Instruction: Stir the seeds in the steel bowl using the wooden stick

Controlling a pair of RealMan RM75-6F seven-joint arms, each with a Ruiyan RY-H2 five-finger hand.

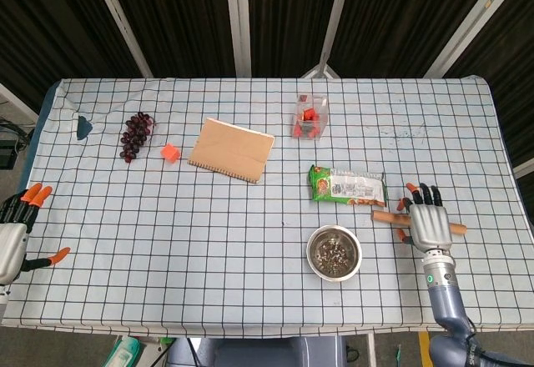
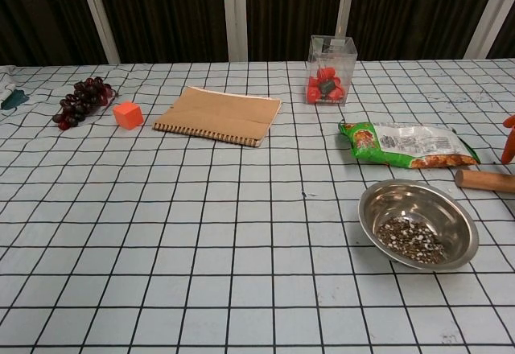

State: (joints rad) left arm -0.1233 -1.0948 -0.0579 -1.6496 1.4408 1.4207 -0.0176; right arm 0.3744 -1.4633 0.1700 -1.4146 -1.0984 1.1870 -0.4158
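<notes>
Checked cloth covers the tabletop (image 1: 209, 242), where the wooden stick (image 1: 385, 216) lies just right of the steel bowl (image 1: 334, 253) of seeds (image 2: 412, 239), under the right hand (image 1: 426, 225) with spread fingers (image 1: 411, 190), while the left hand (image 1: 12, 238) hovers open-fingered at the left edge.

The right hand (image 1: 428, 223) hangs fingers apart over the wooden stick (image 1: 385, 216), just right of the steel bowl (image 1: 334, 253) of seeds (image 1: 334, 251)

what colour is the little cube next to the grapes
Orange cube, clearest in the chest view.
</notes>
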